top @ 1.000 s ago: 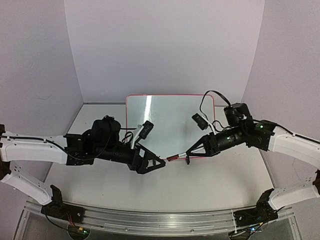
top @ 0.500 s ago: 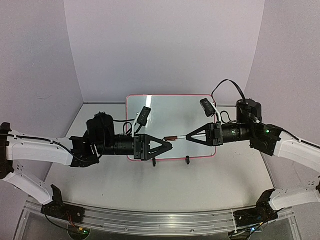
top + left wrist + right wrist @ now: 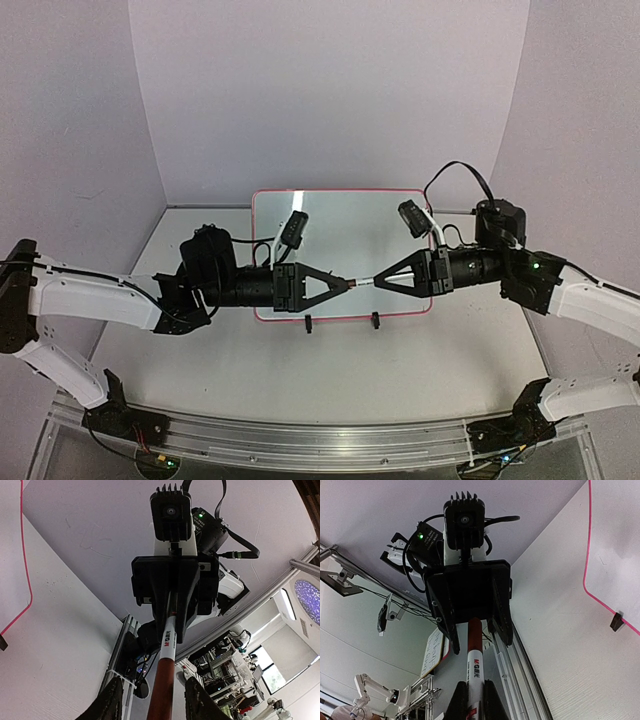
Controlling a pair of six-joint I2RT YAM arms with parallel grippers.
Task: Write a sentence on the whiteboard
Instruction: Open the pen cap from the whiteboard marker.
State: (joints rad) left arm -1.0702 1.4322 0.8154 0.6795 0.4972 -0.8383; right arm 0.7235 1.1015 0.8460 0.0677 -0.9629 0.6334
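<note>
The whiteboard (image 3: pixel 340 225) stood at the 12 o'clock side of the tabletop (image 3: pixel 330 370), its pink-red frame around a glossy white face with no writing that could be made out. Two black clip feet (image 3: pixel 309 324) sat along its 6 o'clock edge.

From 9 o'clock the left gripper (image 3: pixel 343 285) reached over the board's near edge. In the left wrist view its fingers (image 3: pixel 112 702) stood spread on either side of the dark red end of a marker (image 3: pixel 167 650), with a gap on each side.

The marker (image 3: pixel 358 283) lay level between the two arms, red end toward 9 o'clock and white barrel toward 3 o'clock. The barrel carried "M&G" in red; the smaller characters after it were too fine to read.

From 3 o'clock the right gripper (image 3: pixel 378 282) was pinching the white barrel, its fingers (image 3: pixel 457 705) pressed against it in the right wrist view.
</note>
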